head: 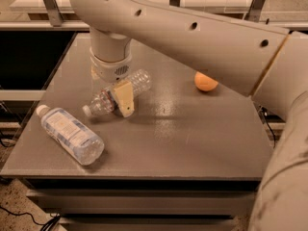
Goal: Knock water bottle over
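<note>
The water bottle [138,81] lies tipped at the claw [123,98], grip unclear; if snagged, a lift could roll it off the desk [192,138], left

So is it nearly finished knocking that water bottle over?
Looks mostly done: the slim water bottle lies on its side on the grey table, cap toward the fatter bottle. In hand: the claw is right at the bottle's middle. Left: probably just pulling the claw away.
</note>
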Tool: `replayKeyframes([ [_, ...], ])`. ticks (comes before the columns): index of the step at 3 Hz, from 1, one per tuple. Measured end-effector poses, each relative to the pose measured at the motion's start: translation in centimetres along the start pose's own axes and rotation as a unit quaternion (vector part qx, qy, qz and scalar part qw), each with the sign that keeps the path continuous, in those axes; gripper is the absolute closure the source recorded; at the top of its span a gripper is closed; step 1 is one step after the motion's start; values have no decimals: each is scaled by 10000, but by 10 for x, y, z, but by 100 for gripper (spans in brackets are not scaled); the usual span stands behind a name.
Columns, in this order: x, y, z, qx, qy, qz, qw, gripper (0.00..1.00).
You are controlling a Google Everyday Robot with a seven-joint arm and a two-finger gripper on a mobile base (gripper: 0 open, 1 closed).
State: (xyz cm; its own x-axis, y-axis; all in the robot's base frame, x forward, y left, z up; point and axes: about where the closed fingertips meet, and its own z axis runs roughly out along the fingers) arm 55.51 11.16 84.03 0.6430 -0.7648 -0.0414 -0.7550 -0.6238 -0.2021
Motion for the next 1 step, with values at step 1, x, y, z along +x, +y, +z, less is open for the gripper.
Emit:
replayKeyframes([
  [1, 2, -3, 1, -54, -26, 74, 10000, 0],
])
